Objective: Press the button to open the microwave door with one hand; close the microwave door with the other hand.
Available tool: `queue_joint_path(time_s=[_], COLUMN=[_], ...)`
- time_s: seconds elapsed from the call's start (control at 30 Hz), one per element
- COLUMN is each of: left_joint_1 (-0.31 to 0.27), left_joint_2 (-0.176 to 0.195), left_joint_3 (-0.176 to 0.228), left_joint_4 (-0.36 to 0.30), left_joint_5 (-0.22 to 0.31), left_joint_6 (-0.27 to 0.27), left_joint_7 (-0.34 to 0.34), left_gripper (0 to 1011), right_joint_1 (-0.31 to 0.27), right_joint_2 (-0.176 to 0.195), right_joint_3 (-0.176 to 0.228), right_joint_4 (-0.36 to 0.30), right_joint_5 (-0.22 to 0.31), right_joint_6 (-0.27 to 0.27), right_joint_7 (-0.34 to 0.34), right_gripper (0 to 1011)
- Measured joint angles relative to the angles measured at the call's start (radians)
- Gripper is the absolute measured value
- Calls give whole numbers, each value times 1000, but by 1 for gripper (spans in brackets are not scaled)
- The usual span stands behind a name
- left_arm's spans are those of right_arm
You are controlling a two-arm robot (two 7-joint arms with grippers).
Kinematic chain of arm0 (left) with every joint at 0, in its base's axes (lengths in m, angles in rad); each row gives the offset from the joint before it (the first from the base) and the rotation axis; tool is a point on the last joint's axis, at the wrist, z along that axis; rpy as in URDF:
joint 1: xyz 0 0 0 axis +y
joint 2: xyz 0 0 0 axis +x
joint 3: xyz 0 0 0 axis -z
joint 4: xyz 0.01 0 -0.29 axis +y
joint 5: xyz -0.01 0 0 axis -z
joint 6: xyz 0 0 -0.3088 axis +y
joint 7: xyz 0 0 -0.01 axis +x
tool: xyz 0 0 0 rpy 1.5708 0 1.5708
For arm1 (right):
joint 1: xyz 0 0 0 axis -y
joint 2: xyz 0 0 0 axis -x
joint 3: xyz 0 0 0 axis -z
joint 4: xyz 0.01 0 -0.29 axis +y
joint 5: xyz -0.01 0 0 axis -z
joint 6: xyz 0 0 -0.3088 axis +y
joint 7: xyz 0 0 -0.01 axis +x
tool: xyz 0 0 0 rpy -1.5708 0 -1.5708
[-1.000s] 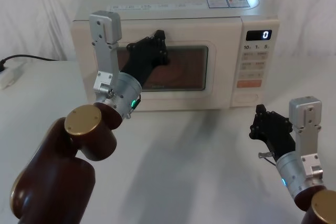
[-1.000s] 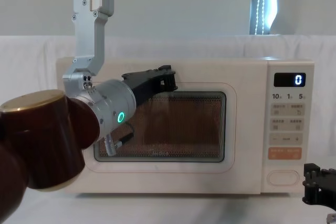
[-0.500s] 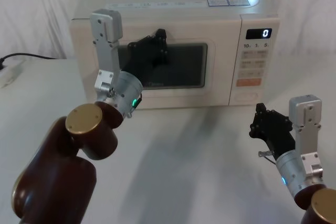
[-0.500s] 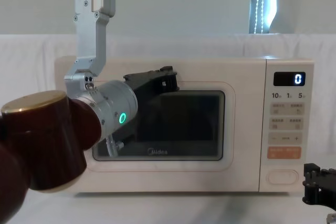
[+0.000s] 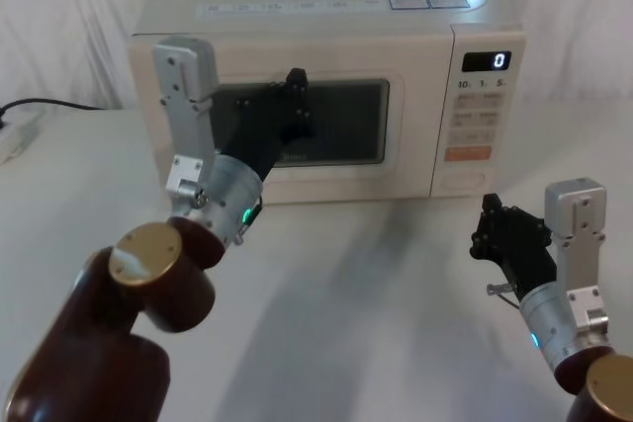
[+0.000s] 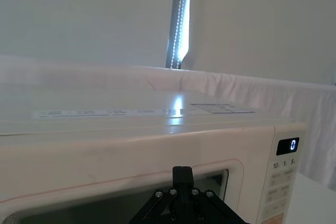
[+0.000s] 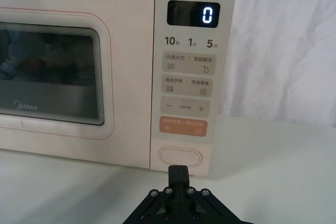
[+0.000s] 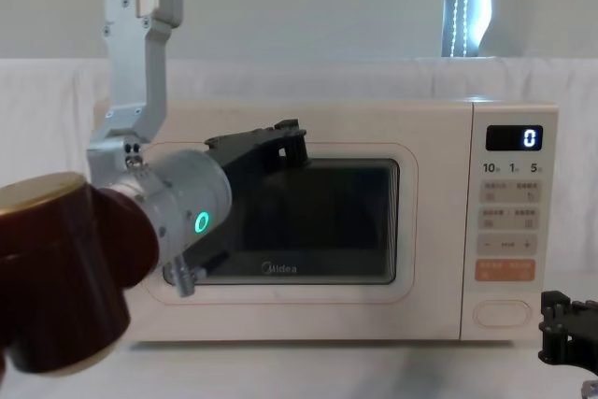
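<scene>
A: Where's the door (image 8: 374, 231)?
B: Centre of the chest view, flush with the microwave's (image 5: 326, 37) front, so the closing step looks done. The button (image 7: 180, 157) sits at the panel's foot, lower right.

A: And the grippers?
B: The left gripper (image 5: 295, 106) is up against the glass in mid-frame. The right gripper (image 5: 504, 239) hangs low right, apart from the button. Next, I'd judge, the left only needs to draw away.

A: Jaws?
B: Can't tell for either, and contact with the glass is unclear.

Head view looks down from above at the microwave door (image 5: 307, 126); chest view faces it level and close. The right wrist view sits low, the left higher, sharing it.
</scene>
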Motion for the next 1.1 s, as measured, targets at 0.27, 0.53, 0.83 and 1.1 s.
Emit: queue_joint_path(time_s=[0.27,0.53,0.83,1.1], left_joint_1=[91,182,271,339], left_joint_2=[28,47,58,60], left_joint_3=[-6,-26,-50,-71], left_joint_4=[-100,-190,-256,-289], left_joint_5=[26,39,43,55], left_joint_6=[9,26,27,7], left_joint_7=[36,61,77,95], left_gripper=[0,0,0,0], right_joint_1=[0,0,0,0], right_joint_2=[0,0,0,0], right_joint_3=[0,0,0,0], right_joint_4=[0,0,0,0], right_joint_5=[0,0,0,0], right_joint_6=[0,0,0,0], right_joint_7=[0,0,0,0], right_gripper=[0,0,0,0])
